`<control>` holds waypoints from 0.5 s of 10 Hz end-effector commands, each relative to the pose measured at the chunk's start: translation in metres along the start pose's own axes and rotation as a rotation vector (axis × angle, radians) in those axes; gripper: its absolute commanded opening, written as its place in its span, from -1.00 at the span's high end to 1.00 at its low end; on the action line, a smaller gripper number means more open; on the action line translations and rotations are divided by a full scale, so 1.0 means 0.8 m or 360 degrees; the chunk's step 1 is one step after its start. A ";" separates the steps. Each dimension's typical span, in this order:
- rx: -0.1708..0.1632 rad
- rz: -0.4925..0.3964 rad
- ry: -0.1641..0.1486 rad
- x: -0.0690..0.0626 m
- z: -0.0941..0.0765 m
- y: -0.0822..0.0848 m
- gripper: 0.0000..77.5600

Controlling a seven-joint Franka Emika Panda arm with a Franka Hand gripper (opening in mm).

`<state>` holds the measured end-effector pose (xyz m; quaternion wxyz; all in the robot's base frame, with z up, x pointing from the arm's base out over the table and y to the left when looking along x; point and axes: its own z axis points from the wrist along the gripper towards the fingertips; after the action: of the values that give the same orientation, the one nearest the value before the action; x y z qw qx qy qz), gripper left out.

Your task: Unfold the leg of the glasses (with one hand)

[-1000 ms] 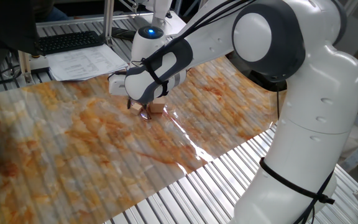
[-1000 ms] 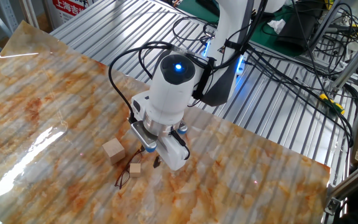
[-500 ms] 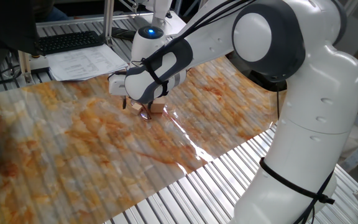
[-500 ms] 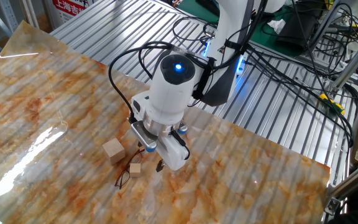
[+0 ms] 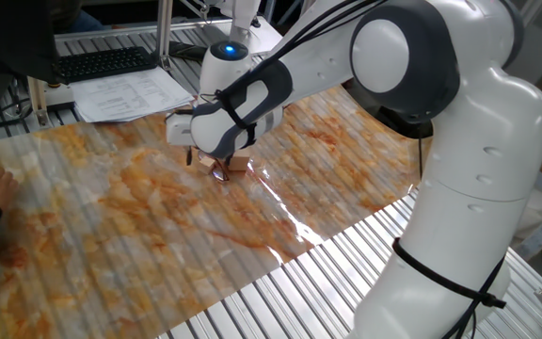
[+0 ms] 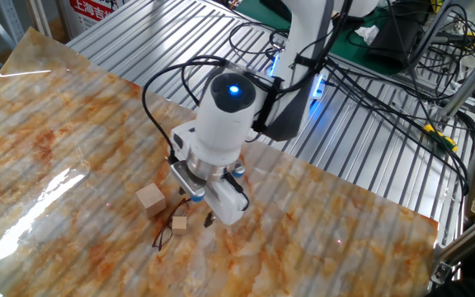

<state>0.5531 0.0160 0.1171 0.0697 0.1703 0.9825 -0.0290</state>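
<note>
Near the middle of the bench, towards its far edge in the one fixed view, the glasses (image 6: 165,233) lay flat beside a small wooden cube (image 6: 179,223) and a larger cube (image 6: 150,199), with the gripper (image 6: 209,219) low just beside them, fully open.

One pair of glasses (image 6: 162,235) — two wooden cubes (image 6: 150,199) (image 6: 179,223) — one keyboard (image 5: 102,63).
</note>
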 end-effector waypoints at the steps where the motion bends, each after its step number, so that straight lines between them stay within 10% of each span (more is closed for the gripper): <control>1: 0.0005 -0.0090 -0.0030 -0.011 0.014 -0.021 -1.00; 5: 0.0004 -0.0103 -0.0031 -0.007 0.025 -0.028 -1.00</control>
<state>0.5542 -0.0079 0.1000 0.0764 0.1385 0.9868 -0.0341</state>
